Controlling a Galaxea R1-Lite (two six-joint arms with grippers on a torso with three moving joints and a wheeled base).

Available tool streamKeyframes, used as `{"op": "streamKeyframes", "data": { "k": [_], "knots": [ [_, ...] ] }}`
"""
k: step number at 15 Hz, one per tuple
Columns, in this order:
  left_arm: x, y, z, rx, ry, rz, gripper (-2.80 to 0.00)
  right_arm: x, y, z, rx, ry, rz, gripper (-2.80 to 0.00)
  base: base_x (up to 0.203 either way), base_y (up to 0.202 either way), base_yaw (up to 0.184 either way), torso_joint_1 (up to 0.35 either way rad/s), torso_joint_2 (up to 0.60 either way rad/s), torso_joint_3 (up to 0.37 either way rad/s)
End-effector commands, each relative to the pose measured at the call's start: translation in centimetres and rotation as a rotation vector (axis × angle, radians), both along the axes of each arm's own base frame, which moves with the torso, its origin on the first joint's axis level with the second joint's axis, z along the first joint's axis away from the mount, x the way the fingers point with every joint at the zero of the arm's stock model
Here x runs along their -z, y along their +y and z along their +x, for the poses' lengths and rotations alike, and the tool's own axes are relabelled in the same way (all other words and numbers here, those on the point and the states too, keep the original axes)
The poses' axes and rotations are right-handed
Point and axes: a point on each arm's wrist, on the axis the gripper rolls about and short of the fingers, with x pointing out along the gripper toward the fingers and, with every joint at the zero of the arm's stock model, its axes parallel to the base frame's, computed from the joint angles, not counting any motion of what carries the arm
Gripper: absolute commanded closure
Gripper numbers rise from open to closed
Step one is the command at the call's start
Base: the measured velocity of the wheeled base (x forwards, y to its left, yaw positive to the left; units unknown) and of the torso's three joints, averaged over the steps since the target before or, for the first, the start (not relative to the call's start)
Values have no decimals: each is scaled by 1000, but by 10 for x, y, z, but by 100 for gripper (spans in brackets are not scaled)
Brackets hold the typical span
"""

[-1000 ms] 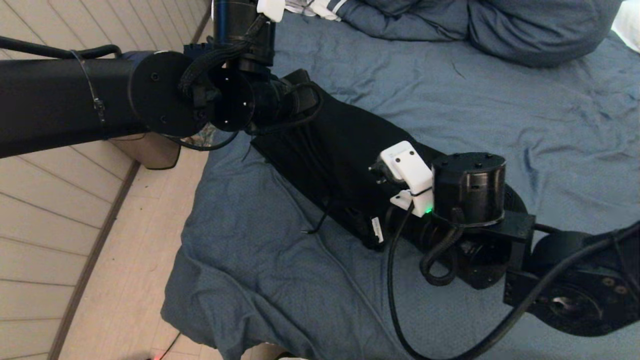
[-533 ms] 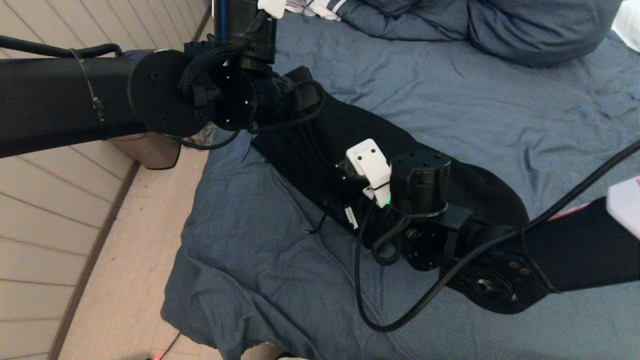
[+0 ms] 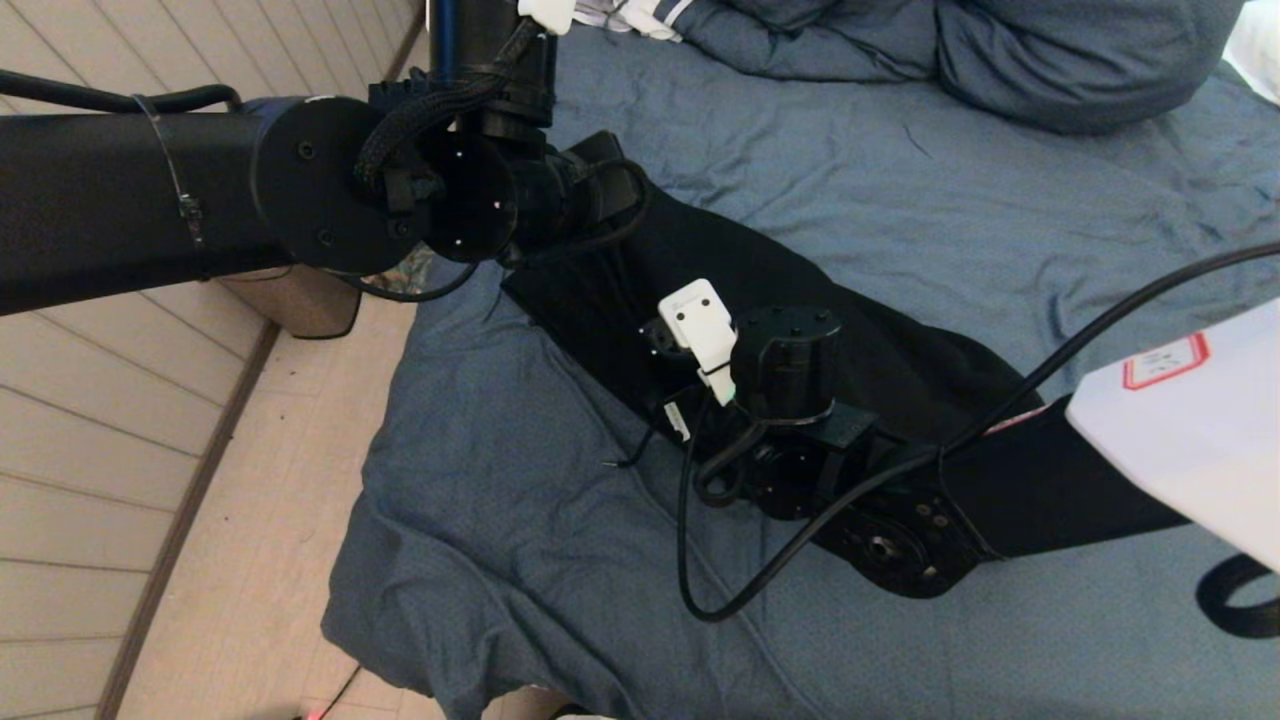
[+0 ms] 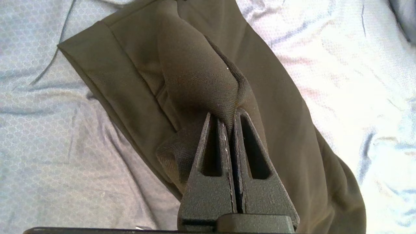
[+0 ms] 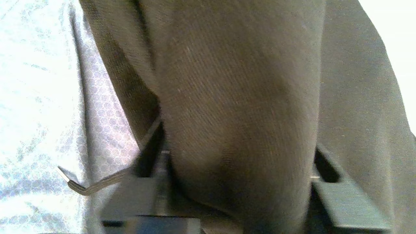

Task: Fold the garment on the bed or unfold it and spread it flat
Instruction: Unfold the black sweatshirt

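Observation:
The garment (image 3: 760, 290) is black and lies in a long diagonal band on the bed (image 3: 1000, 200), from the far left toward the near right. At its far-left end my left gripper (image 4: 227, 115) is shut on a bunched corner of the garment (image 4: 195, 74), which is lifted into a ridge. The right wrist (image 3: 785, 365) hovers over the garment's near edge around mid-length, hiding its fingers in the head view. In the right wrist view my right gripper (image 5: 239, 143) stands open, jaws wide, with a thick fold of the garment (image 5: 240, 97) filling the gap between them.
Blue pillows (image 3: 1050, 60) and a white striped cloth (image 3: 640, 15) lie at the far end of the bed. The bed's left edge drops to a pale wooden floor (image 3: 150, 450). A thin drawstring (image 3: 625, 455) and a white tag (image 3: 677, 420) stick out from the garment's near edge.
My right arm has slid left along the garment's near edge and lower onto it, and its jaws have narrowed around the fold. The left gripper has kept its hold in place.

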Motion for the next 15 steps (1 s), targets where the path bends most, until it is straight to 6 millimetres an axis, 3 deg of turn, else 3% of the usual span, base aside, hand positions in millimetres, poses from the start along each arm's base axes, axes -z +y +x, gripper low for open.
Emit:
{"op": "streamKeyframes", "data": {
  "k": [1, 8, 12, 15],
  "knots": [
    [0, -1, -2, 2, 1, -4, 0, 3, 3, 3, 3, -1, -2, 0, 0, 0, 0, 0, 0, 0],
    [28, -4, -6, -9, 89, 28, 0, -32, -13, 32, 94, -104, 83, 0, 0, 0, 0, 0, 0, 0],
    [21, 4, -13, -12, 84, 21, 0, -55, -29, 52, 153, -165, 126, 0, 0, 0, 0, 0, 0, 0],
    [16, 9, -16, -15, 74, 16, 0, -73, -52, 70, 220, -207, 148, 0, 0, 0, 0, 0, 0, 0]
  ]
}}
